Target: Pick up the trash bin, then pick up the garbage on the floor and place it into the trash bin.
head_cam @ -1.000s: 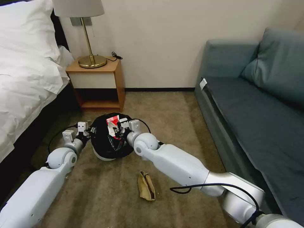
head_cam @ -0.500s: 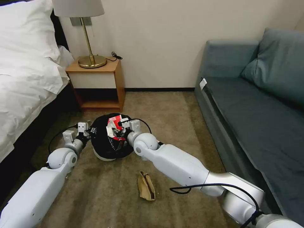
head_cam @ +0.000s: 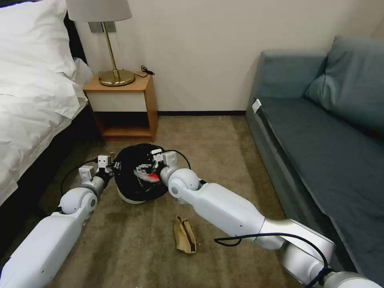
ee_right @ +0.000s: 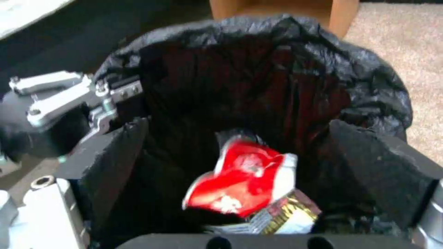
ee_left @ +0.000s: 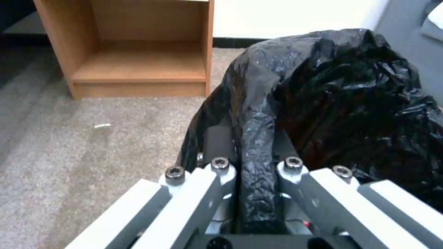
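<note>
The red-and-white crushed packet [ee_right: 240,180], held above the opening half a second ago, now lies loose inside the small round white bin with its crinkly black liner [head_cam: 138,178], on top of a dark-and-gold snack wrapper [ee_right: 288,216]. The right gripper [head_cam: 149,170], at centre frame over the bin mouth, has its jaws spread wide and empty. The left gripper [ee_left: 251,173] stays clamped on the liner-covered rim at the bin's left side. Judgement: this piece is deposited. A crumpled brown paper bag [head_cam: 184,235] remains on the beige carpet floor [head_cam: 224,152], lower centre.
</note>
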